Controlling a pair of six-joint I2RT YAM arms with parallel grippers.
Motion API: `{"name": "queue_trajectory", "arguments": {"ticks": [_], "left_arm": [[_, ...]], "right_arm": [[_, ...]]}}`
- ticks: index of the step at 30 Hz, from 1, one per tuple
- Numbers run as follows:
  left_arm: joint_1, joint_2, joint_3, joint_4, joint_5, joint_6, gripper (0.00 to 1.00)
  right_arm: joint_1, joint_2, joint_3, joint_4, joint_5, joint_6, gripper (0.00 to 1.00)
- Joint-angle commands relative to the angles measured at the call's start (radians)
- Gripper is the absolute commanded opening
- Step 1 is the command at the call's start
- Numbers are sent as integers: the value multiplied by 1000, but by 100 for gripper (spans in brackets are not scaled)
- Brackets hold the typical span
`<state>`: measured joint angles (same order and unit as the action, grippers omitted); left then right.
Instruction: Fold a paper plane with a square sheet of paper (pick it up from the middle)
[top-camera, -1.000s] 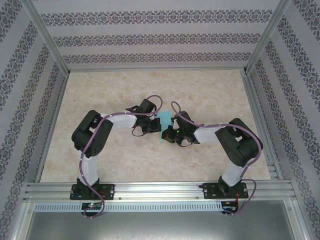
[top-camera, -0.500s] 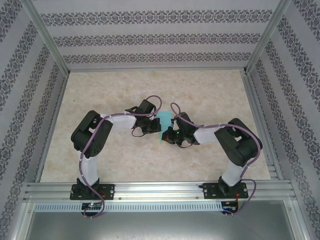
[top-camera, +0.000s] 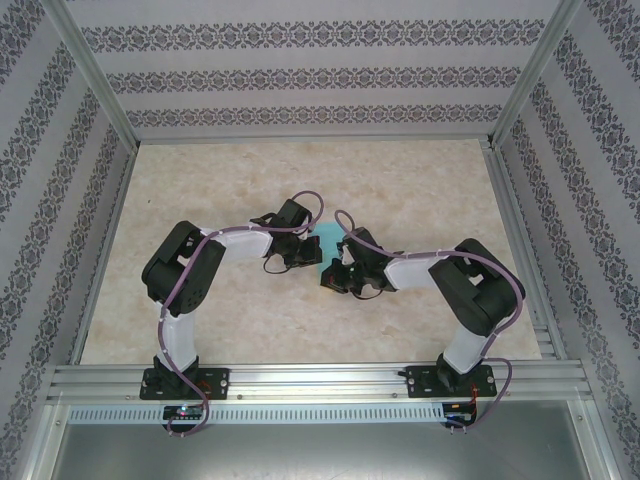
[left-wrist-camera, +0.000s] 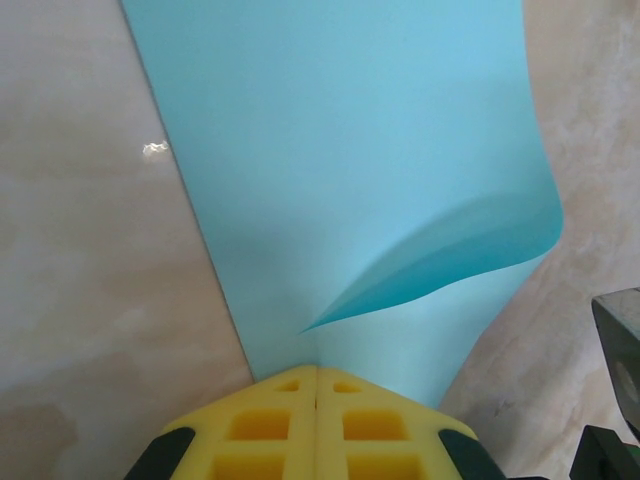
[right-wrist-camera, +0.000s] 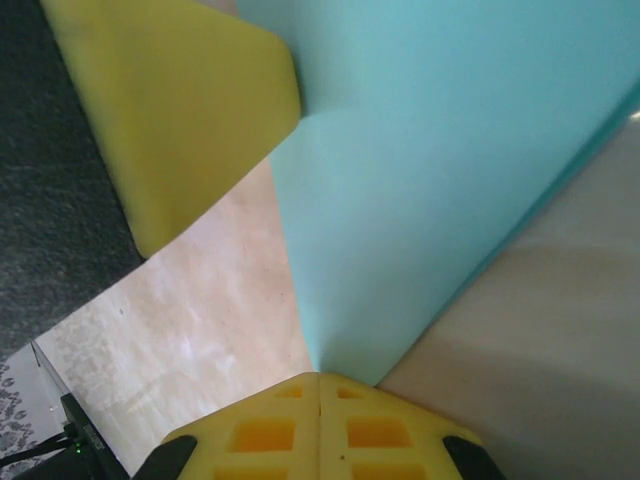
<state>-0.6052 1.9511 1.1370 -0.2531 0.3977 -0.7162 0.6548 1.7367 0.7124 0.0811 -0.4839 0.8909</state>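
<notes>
- The left gripper (top-camera: 303, 260) sits at the paper's left, its yellow jaws shut on the near edge of the paper (left-wrist-camera: 340, 170).
- The paper (top-camera: 327, 240) lies between the two grippers on the table (top-camera: 250, 180). It looks partly lifted, and the left wrist view shows its right side curling over in a soft bend.
- The right gripper (top-camera: 335, 277) is at the paper's right and slightly nearer the bases. Its shut jaws press on the paper's pointed end.
- My judgement: a fold is being formed.
- To do it well, keep the left grip still and slide the right jaws without pulling, since thin paper tears.
- Line the curled side up with the paper's opposite edge first.
- Only then lay the curled side down and press the crease.
</notes>
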Motion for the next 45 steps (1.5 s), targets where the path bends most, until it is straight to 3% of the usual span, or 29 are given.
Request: {"name": "queue_trajectory", "arguments": {"ticks": [1, 10, 16, 34, 45], "left_arm": [[-18, 32, -46, -72, -54, -11, 0], [-18, 32, -35, -74, -49, -1, 1], [-18, 31, -25, -83, -47, 11, 0], [-18, 37, 0, -103, -50, 31, 1], [-18, 38, 68, -114, -24, 54, 1]], "right_arm": [[12, 19, 22, -62, 27, -30, 5], [-71, -135, 27, -93, 99, -36, 6], [-126, -93, 77, -127, 87, -79, 6], [-129, 79, 148, -173, 86, -98, 4], [-122, 2, 161, -199, 79, -102, 4]]}}
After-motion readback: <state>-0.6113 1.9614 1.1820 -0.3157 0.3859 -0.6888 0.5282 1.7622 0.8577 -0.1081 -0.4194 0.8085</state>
